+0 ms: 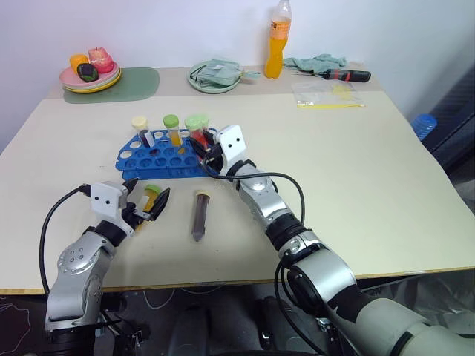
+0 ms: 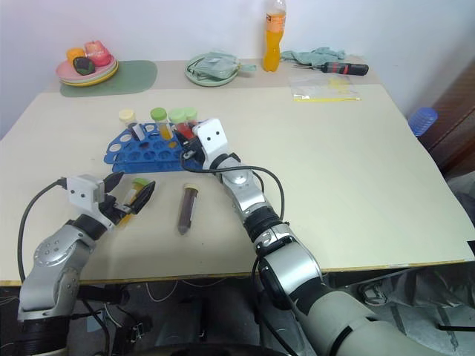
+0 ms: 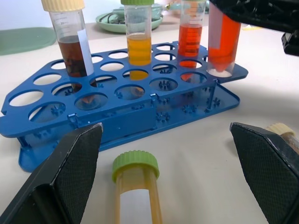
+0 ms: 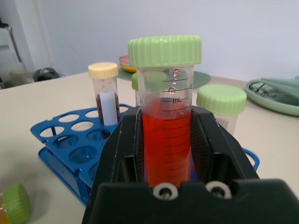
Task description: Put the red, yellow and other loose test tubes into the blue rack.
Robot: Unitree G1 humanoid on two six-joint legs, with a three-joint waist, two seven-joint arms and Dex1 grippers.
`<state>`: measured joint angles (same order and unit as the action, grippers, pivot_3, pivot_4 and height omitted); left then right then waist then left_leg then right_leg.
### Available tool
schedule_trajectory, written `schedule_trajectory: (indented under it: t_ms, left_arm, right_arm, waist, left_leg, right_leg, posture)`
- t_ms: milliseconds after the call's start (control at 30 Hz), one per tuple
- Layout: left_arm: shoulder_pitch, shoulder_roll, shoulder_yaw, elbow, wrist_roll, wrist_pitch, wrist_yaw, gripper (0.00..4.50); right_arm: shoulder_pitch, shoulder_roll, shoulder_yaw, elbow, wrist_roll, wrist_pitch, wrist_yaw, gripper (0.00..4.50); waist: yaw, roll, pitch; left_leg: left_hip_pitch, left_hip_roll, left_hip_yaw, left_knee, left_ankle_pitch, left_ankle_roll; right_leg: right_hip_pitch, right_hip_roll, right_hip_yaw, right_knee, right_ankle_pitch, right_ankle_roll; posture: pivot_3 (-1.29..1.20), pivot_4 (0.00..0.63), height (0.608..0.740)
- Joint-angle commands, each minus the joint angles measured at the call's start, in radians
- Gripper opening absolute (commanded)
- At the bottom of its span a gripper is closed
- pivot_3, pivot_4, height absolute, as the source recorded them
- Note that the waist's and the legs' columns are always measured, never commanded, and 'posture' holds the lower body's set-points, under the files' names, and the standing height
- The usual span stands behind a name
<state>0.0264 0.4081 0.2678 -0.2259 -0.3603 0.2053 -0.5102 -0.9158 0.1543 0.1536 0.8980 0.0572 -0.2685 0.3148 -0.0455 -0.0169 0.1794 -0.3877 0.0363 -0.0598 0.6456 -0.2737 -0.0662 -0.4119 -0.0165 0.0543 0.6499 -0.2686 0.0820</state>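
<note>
Red-liquid tube (image 4: pixel 167 140) clamped upright in right hand (image 4: pixel 167 154), over blue rack (image 3: pixel 117 112)

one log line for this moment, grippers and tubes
right gripper: shut on red tube, upright at blue rack | left gripper: open around yellow tube | brown tube: lying on table

Showing glossy, smooth blue plastic in the rack (image 3: pixel 140 119), clear glossy plastic in the red tube (image 4: pixel 168 140) with a ridged matt green cap. Showing black finger pads (image 3: pixel 70 172) with a fine rough texture, matt. Lying smooth and matt, the pale table (image 1: pixel 371 185).
</note>
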Motion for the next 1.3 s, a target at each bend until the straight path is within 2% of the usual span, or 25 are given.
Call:
schedule_trajectory:
  t_ms: [33, 200, 333, 433, 600, 700, 800, 933, 1033, 1133, 1200, 1300]
  left_arm:
    - [0.004, 0.01, 0.025, 0.003, -0.007, -0.036, -0.008, 4.5]
    - [0.003, 0.01, 0.024, 0.009, -0.008, -0.041, -0.005, 4.5]
    - [0.001, 0.014, 0.019, -0.021, -0.008, -0.011, 0.013, 4.5]
    - [-0.005, 0.04, 0.02, -0.074, -0.021, 0.057, 0.025, 4.5]
    - [-0.01, 0.119, 0.03, -0.168, -0.063, 0.206, 0.025, 4.5]
    - [-0.011, 0.191, 0.047, -0.219, -0.12, 0.329, 0.003, 4.5]
    - [-0.048, 0.25, 0.067, -0.23, -0.157, 0.481, 0.035, 4.5]
    - [-0.134, 0.33, 0.077, -0.241, -0.181, 0.681, 0.086, 4.5]
    - [-0.282, 0.381, 0.045, -0.248, -0.206, 0.937, 0.152, 4.5]
    - [-0.439, 0.427, -0.02, -0.252, -0.274, 1.209, 0.137, 4.5]
    - [-0.531, 0.491, -0.104, -0.239, -0.303, 1.365, 0.117, 4.5]
    - [-0.622, 0.561, -0.191, -0.17, -0.37, 1.409, 0.118, 4.5]
  right_arm:
    - [-0.021, 0.045, -0.015, 0.012, -0.004, -0.021, -0.009, 1.17]
    - [-0.017, 0.045, -0.021, 0.013, 0.003, -0.024, 0.006, 1.17]
    - [0.017, 0.033, -0.015, -0.067, 0.019, -0.02, 0.063, 2.81]
    - [0.052, -0.011, 0.014, -0.211, -0.019, 0.001, 0.066, 4.25]
    - [0.186, -0.143, 0.053, -0.623, 0.064, 0.228, 0.254, 4.25]
    - [0.276, -0.295, 0.079, -0.87, 0.134, 0.373, 0.414, 4.25]
    - [0.32, -0.413, 0.085, -1.014, 0.172, 0.462, 0.501, 4.25]
    - [0.356, -0.547, 0.065, -1.13, 0.212, 0.53, 0.592, 4.25]
    - [0.371, -0.625, 0.038, -1.16, 0.237, 0.56, 0.64, 4.25]
    - [0.377, -0.647, 0.037, -1.158, 0.238, 0.562, 0.645, 4.25]
    - [0.387, -0.654, 0.044, -1.162, 0.233, 0.555, 0.649, 4.25]
    - [0.401, -0.655, 0.053, -1.177, 0.235, 0.558, 0.655, 4.25]
  waist:
    - [0.0, 0.0, 0.0]
    - [0.001, 0.0, 0.0]
    - [0.0, 0.0, 0.0]
    - [0.0, 0.0, 0.0]
    - [0.004, 0.0, 0.0]
    - [0.003, 0.0, 0.0]
    - [0.001, 0.001, 0.0]
    - [-0.001, 0.001, 0.001]
    - [0.002, -0.001, 0.002]
    - [0.003, -0.003, 0.002]
    - [0.001, -0.003, 0.002]
    - [-0.005, -0.003, 0.003]
  left_leg:
    - [0.0, 0.0, 0.0, 0.0, 0.0, 0.0]
    - [0.0, 0.0, 0.0, 0.0, 0.0, 0.0]
    - [0.0, 0.0, 0.0, 0.0, 0.0, 0.0]
    - [0.0, 0.0, 0.0, 0.0, 0.0, 0.0]
    - [0.0, -0.001, -0.001, 0.0, 0.0, 0.0]
    - [0.001, -0.001, -0.001, 0.0, 0.0, 0.0]
    - [0.001, -0.001, -0.001, 0.0, 0.0, 0.0]
    - [0.003, 0.0, -0.002, 0.0, 0.0, 0.0]
    - [0.003, 0.0, -0.002, 0.0, 0.0, 0.0]
    - [0.003, -0.001, -0.002, 0.001, 0.0, 0.0]
    - [0.002, -0.001, -0.002, 0.001, 0.0, 0.0]
    - [0.003, -0.001, -0.002, 0.0, 0.0, 0.0]
  right_leg:
    - [0.0, 0.0, 0.0, 0.0, 0.0, 0.0]
    - [0.0, 0.0, 0.0, 0.0, 0.0, 0.0]
    - [0.0, 0.0, 0.0, 0.0, 0.0, 0.0]
    - [0.0, 0.0, 0.0, 0.0, 0.0, 0.0]
    - [0.001, -0.001, 0.0, 0.0, 0.0, 0.0]
    - [0.002, -0.001, 0.0, -0.001, 0.0, 0.0]
    - [0.002, -0.001, -0.001, -0.001, 0.0, 0.0]
    - [0.002, 0.002, 0.0, 0.0, 0.0, 0.0]
    - [0.003, 0.001, 0.0, 0.0, 0.0, 0.0]
    - [0.003, 0.001, 0.0, -0.001, 0.0, 0.0]
    - [0.003, 0.001, 0.0, -0.001, -0.001, 0.001]
    - [0.003, 0.001, 0.0, -0.001, -0.001, 0.001]
  posture:
    - [0.0, 0.15, 0.74]
    - [0.0, 0.15, 0.74]
    - [0.0, 0.15, 0.74]
    - [0.0, 0.15, 0.74]
    - [0.0, 0.15, 0.74]
    - [0.0, 0.15, 0.74]
    - [0.0, 0.15, 0.74]
    - [0.0, 0.15, 0.74]
    - [0.0, 0.15, 0.74]
    - [0.0, 0.15, 0.74]
    - [0.0, 0.15, 0.74]
    - [0.0, 0.15, 0.74]
